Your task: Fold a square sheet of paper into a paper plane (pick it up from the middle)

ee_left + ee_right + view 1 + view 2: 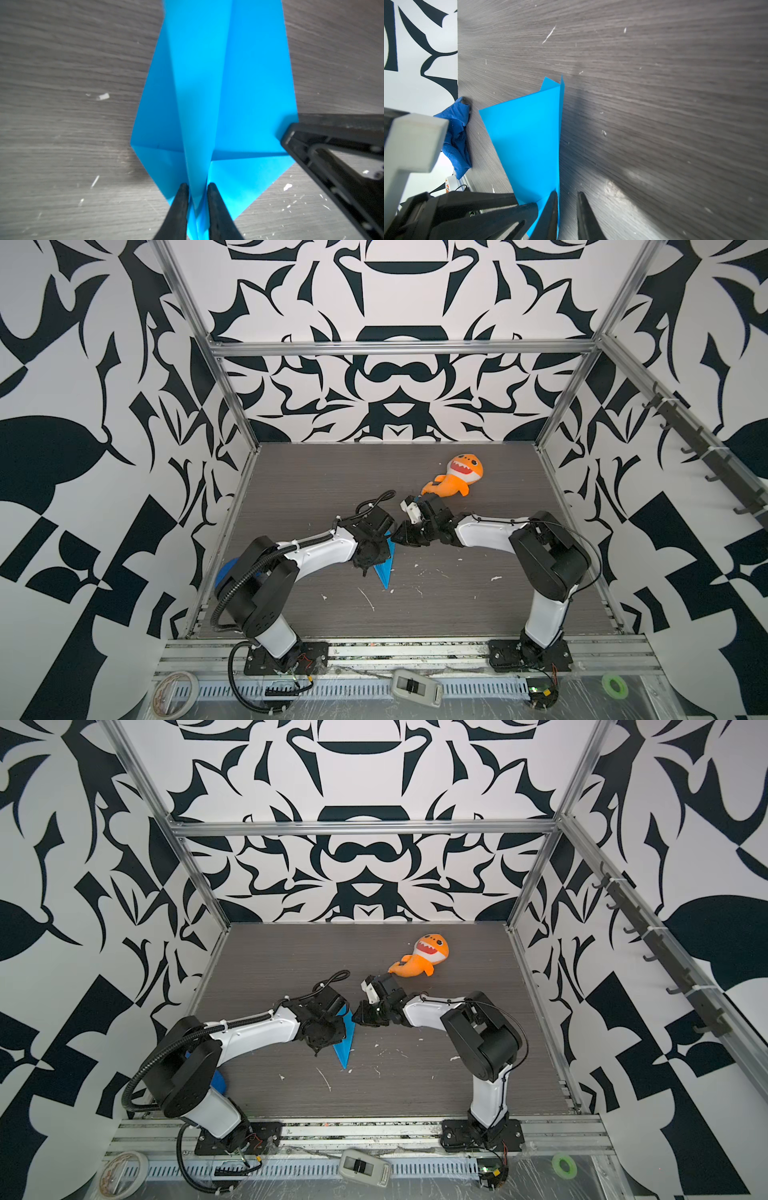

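The folded paper plane lies at the centre of the dark wood-grain counter in both top views, its point toward the bottom of the frame. In the left wrist view the left gripper has its fingers closing around the plane's raised centre fold. In the right wrist view the right gripper straddles an upright paper edge with its fingers slightly apart; a grip cannot be told. An orange shark plush sits upper right of centre.

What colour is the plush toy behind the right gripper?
Orange, with a white toothy mouth; the plush toy shows best in a top view.
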You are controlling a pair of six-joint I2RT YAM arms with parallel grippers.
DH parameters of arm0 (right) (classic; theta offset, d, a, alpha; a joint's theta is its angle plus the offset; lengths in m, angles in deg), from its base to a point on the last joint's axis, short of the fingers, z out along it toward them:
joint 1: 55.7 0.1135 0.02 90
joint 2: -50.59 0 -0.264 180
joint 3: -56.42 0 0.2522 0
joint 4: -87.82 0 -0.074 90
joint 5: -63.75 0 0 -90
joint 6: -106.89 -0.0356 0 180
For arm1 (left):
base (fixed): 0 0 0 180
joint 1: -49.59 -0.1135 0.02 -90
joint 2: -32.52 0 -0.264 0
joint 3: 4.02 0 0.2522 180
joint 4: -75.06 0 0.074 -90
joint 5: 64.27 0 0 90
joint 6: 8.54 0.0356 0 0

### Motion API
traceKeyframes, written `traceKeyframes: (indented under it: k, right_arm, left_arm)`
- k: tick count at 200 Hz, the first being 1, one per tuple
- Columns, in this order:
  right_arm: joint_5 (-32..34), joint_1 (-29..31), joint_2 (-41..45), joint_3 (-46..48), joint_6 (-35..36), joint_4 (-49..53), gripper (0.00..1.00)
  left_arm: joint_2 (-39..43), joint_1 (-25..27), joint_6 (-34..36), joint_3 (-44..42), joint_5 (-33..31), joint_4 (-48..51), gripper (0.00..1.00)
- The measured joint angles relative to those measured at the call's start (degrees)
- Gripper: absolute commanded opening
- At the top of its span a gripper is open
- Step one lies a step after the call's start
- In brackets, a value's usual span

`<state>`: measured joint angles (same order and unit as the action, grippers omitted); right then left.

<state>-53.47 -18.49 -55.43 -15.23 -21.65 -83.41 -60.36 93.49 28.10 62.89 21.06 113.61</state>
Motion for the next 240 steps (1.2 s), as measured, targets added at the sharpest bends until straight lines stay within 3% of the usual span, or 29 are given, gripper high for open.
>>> traceKeyframes:
  k: [61, 103, 129, 187, 240]
  right_arm:
    - [0.20, -0.02, 0.00, 0.39, 0.00, 0.00, 0.21]
    - [1.44, -0.46, 0.39, 1.20, -0.07, 0.00, 0.21]
    - [3.91, -1.20, 3.58, 3.43, -0.31, 0.59, 0.23]
    - [10.75, -3.45, 10.38, 6.62, -1.40, 0.66, 0.27]
    - [12.44, -3.69, 10.43, 7.02, -1.79, 1.09, 0.27]
  left_arm:
    - [-2.25, 0.04, 0.04, 1.36, 1.11, -0.09, 0.20]
    - [-4.07, 0.37, 1.07, 3.63, 0.96, 0.92, 0.06]
    - [-4.07, 0.48, 2.60, 6.29, -0.70, 4.35, 0.02]
    - [-4.07, 0.48, 8.98, 12.13, -8.41, 15.17, 0.06]
    - [-8.94, 0.42, 11.26, 13.16, -9.88, 18.60, 0.11]
